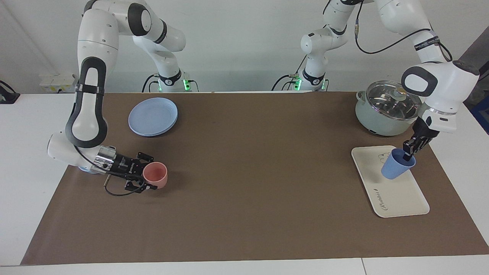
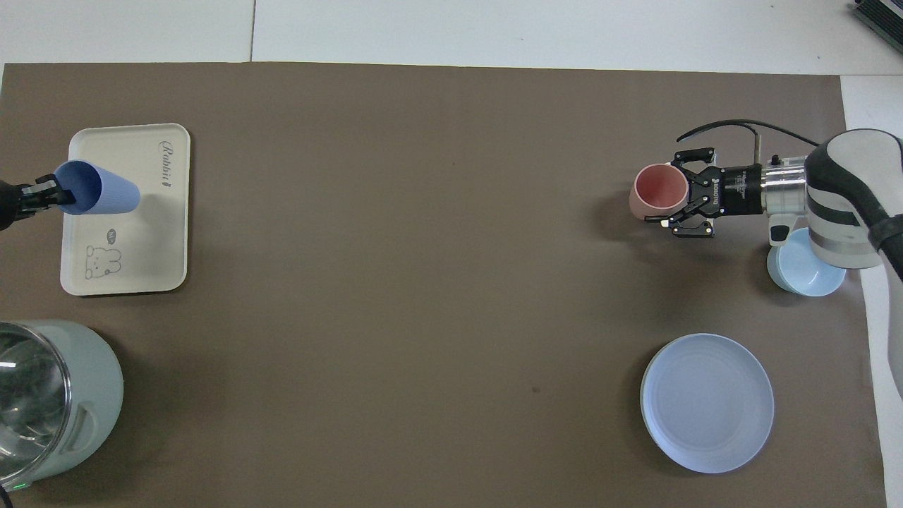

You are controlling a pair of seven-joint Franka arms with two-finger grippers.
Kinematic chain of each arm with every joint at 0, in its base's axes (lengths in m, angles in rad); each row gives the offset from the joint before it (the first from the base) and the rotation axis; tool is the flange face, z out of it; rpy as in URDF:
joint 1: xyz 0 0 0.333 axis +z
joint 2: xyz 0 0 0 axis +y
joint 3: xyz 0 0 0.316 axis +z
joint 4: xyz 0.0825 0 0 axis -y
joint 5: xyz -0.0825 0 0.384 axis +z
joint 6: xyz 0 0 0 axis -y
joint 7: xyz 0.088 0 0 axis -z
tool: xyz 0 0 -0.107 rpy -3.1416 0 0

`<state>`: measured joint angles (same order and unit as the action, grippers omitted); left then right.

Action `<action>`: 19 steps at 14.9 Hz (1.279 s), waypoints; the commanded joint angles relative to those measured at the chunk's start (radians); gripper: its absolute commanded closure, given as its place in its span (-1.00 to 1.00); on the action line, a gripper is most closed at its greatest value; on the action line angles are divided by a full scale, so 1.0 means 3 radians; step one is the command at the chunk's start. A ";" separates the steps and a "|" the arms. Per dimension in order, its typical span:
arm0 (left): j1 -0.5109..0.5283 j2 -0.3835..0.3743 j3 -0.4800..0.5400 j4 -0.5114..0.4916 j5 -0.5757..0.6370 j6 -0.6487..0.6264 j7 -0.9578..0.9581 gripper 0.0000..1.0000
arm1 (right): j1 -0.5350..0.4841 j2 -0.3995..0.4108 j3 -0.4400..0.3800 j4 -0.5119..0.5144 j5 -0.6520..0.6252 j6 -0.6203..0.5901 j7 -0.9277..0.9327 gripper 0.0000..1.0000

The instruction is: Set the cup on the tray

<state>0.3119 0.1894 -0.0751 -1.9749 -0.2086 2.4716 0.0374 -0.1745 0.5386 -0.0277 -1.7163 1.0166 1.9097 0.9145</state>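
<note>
The periwinkle-blue cup hangs tilted in my left gripper, which is shut on its rim, low over the middle of the cream-white tray. I cannot tell whether the cup's base touches the tray. In the overhead view the cup lies over the tray, with the left gripper at the tray's outer edge. My right gripper is closed around the sides of a salmon-pink cup low over the mat; both also show in the overhead view, gripper and pink cup.
A pale green pot with a glass lid stands just nearer to the robots than the tray. A stack of round blue plates lies near the right arm's base. A light-blue bowl sits partly under the right arm.
</note>
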 commanded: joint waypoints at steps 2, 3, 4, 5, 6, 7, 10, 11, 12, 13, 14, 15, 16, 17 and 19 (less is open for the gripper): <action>0.0009 0.0079 -0.0041 -0.0090 -0.0067 0.0198 0.0131 1.00 | -0.0058 -0.0011 0.0026 -0.0108 0.0124 0.0107 -0.0118 1.00; 0.0004 0.0079 -0.0041 -0.0100 -0.0072 0.0193 0.0131 0.43 | -0.0073 -0.0031 0.0026 -0.0159 0.0124 0.0178 -0.0144 1.00; 0.0019 0.0079 -0.0046 -0.0085 -0.0072 0.0173 0.0136 -0.83 | -0.0078 -0.0041 0.0021 -0.0200 0.0124 0.0210 -0.0190 1.00; 0.0009 0.0079 -0.0041 -0.0054 -0.0072 0.0157 0.0136 -1.00 | -0.0073 -0.0057 0.0006 -0.0271 0.0119 0.0301 -0.0195 0.87; -0.0001 0.0054 -0.0041 -0.0049 -0.0072 0.0147 0.0136 -1.00 | -0.0078 -0.0082 0.0005 -0.0383 0.0114 0.0444 -0.0220 -0.25; -0.0002 0.0018 -0.0041 -0.0034 -0.0072 0.0122 0.0131 -1.00 | -0.0043 -0.0103 0.0005 -0.0430 0.0094 0.0526 -0.0276 -0.99; -0.0012 -0.0161 -0.0036 0.0226 -0.0031 -0.0372 0.0131 -1.00 | -0.0073 -0.0108 -0.0005 -0.0441 0.0048 0.0537 -0.0323 -1.00; -0.0017 -0.0191 -0.0036 0.0344 -0.0026 -0.0572 0.0131 -1.00 | -0.0078 -0.0108 -0.0010 -0.0436 0.0017 0.0547 -0.0368 -1.00; -0.0022 -0.0257 -0.0041 0.0446 -0.0016 -0.0802 0.0131 -1.00 | -0.0078 -0.0113 -0.0010 -0.0430 -0.0049 0.0598 -0.0450 -1.00; -0.0027 -0.0314 -0.0061 0.0513 0.0035 -0.1011 0.0131 -1.00 | -0.0073 -0.0118 -0.0010 -0.0430 -0.0171 0.0720 -0.0562 -1.00; -0.0032 -0.0395 -0.0092 0.0519 0.0101 -0.1155 0.0131 -1.00 | -0.0048 -0.0138 -0.0010 -0.0420 -0.0339 0.0868 -0.0695 -1.00; -0.0108 -0.0472 -0.0138 0.0514 0.0178 -0.1278 0.0141 -1.00 | -0.0032 -0.0189 -0.0010 -0.0420 -0.0554 0.1016 -0.0833 -1.00; -0.0251 -0.0518 -0.0148 0.0509 0.0331 -0.1406 0.0167 -1.00 | -0.0027 -0.0225 -0.0005 -0.0420 -0.0753 0.1094 -0.0956 -1.00; -0.0444 -0.0539 -0.0149 0.0498 0.0595 -0.1534 0.0192 -1.00 | -0.0017 -0.0261 -0.0005 -0.0410 -0.0973 0.1105 -0.1084 -1.00; -0.0757 -0.0595 -0.0154 0.0442 0.0919 -0.1703 0.0197 -1.00 | 0.0009 -0.0383 -0.0005 -0.0410 -0.1575 0.1100 -0.1446 -1.00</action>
<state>0.1743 0.0311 -0.1323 -1.8146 -0.0149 2.0018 0.0862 -0.1776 0.4715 -0.0312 -1.8204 0.6790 2.2222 0.5858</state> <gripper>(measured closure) 0.000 0.000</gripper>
